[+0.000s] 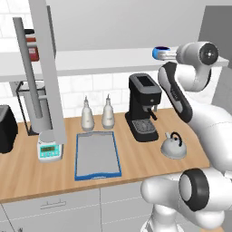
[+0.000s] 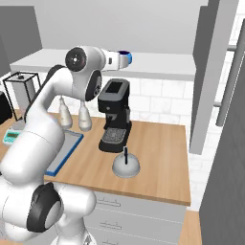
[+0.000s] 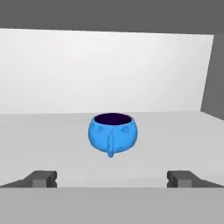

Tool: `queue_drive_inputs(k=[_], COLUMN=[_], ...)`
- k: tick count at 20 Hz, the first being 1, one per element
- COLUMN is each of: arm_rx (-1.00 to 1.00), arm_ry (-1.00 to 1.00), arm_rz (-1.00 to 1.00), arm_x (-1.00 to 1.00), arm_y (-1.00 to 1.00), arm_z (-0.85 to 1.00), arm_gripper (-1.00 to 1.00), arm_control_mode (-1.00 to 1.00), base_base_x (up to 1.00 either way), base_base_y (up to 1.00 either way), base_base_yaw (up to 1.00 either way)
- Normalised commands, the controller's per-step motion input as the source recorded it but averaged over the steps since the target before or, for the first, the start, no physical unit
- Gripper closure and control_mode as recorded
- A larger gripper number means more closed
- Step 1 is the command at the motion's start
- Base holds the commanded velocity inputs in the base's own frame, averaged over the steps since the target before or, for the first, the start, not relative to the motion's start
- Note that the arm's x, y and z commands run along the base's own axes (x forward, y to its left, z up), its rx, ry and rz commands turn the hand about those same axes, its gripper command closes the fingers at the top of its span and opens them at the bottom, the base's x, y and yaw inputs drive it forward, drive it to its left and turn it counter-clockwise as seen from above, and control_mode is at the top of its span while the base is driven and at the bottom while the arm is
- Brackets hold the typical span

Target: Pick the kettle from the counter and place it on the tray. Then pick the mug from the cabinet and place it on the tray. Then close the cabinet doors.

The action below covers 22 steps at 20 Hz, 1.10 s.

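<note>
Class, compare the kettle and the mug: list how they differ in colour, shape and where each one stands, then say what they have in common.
The kettle is silver-grey; the mug is bright blue.
The kettle is a closed dome with a black arched handle on top; the mug is a round open cup with a side handle facing the hand camera.
The kettle stands on the counter; the mug stands on the cabinet shelf.
Both stand upright, and neither is on the tray.

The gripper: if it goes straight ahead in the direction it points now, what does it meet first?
Most likely the mug. In the hand view it stands upright on the cabinet shelf, centred ahead of the open gripper, handle toward the camera. Nothing lies between, though depth is hard to judge.
</note>
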Motion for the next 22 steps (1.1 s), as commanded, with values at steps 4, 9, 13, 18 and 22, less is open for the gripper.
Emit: queue_drive_inputs(k=[4, 9, 13, 18, 22], arm_rx=[0.0, 0.0, 0.0, 0.0, 0.0], arm_ry=[0.02, 0.01, 0.01, 0.0, 0.0], arm_rz=[0.0, 0.0, 0.0, 0.0, 0.0], arm_x=[0.35, 0.36, 0.39, 0.38, 0.33], arm_y=[0.0, 0.0, 0.0, 0.0, -0.1], arm_z=[-0.14, -0.14, -0.11, -0.11, -0.13], arm_gripper=[-1.0, -1.0, -1.0, -1.0, -1.0], arm_control_mode=[-1.0, -1.0, -1.0, -1.0, -1.0], base_base_x=[0.0, 0.0, 0.0, 0.0, 0.0], base_base_y=[0.0, 0.0, 0.0, 0.0, 0.0], base_base_yaw=[0.0, 0.0, 0.0, 0.0, 0.0])
